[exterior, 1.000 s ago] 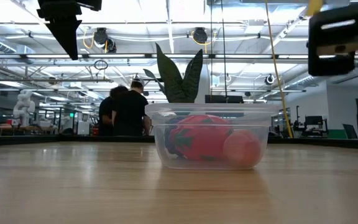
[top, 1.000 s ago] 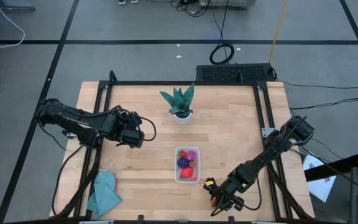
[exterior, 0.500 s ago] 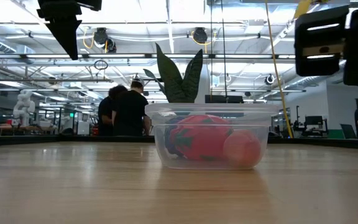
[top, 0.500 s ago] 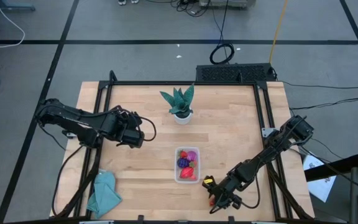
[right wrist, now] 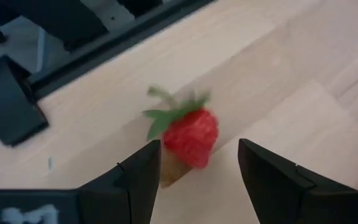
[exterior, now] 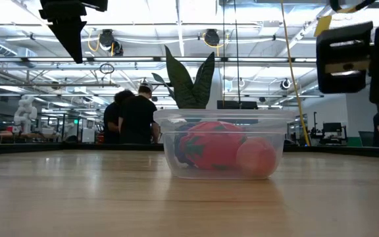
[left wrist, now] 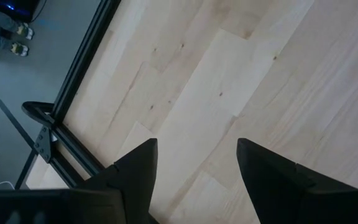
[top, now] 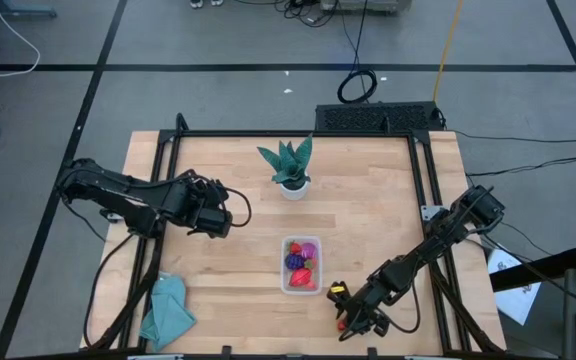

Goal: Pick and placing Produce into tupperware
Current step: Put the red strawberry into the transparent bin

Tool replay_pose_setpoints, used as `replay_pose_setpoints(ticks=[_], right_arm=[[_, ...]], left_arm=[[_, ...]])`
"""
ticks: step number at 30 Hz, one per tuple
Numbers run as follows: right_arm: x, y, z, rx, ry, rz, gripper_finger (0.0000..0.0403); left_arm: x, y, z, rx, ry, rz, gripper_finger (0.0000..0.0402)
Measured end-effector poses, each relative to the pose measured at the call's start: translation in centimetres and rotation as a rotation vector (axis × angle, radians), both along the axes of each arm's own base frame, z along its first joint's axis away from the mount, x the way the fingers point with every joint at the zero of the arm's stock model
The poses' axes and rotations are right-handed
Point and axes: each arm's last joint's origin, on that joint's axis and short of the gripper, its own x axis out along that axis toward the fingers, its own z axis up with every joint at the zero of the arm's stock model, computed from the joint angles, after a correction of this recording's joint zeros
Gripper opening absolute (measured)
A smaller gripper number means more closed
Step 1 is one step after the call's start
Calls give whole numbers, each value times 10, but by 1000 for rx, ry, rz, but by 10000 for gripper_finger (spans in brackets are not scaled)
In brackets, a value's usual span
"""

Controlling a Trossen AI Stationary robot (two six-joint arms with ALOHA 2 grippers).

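The clear tupperware (top: pixel 301 265) sits right of the table's middle toward the near edge, holding red, purple and magenta produce; in the low view the tupperware (exterior: pixel 224 145) shows a red fruit and a pale pink one. One red strawberry (right wrist: pixel 190 138) with green leaves lies on the wood near the near edge. In the high view this strawberry (top: pixel 343 323) is right of the tupperware. My right gripper (right wrist: pixel 197 177) hangs open just above it, a finger on either side, apart from it. My left gripper (left wrist: pixel 194 180) waits open over bare wood at the table's left.
A green potted plant (top: pixel 290 165) in a white pot stands far of the tupperware. A teal cloth (top: pixel 168 310) lies at the near left corner. A black frame rail (right wrist: pixel 73 56) runs along the table edge close to the strawberry. People stand in the room beyond.
My right gripper has shifted slightly toward the tupperware and back, and has come a little lower over the strawberry, staying open. The tupperware and its fruits have kept still.
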Motion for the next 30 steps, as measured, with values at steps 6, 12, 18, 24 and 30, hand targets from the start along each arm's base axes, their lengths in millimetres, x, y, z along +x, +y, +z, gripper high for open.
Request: replay_pose_setpoints(ticks=[6, 12, 18, 24, 30], right_arm=[[0, 0, 0, 9, -8, -2, 206], [0, 0, 0, 19, 4, -23, 202], [0, 0, 0, 27, 13, -37, 193], [0, 1, 0, 35, 18, -49, 192], [1, 1, -1, 42, 25, -61, 192]], left_arm=[[0, 0, 0, 0, 0, 0, 225], [0, 0, 0, 0, 0, 0, 225], [0, 0, 0, 0, 0, 0, 225], [0, 0, 0, 1, 0, 0, 225], [0, 0, 0, 1, 0, 0, 225]])
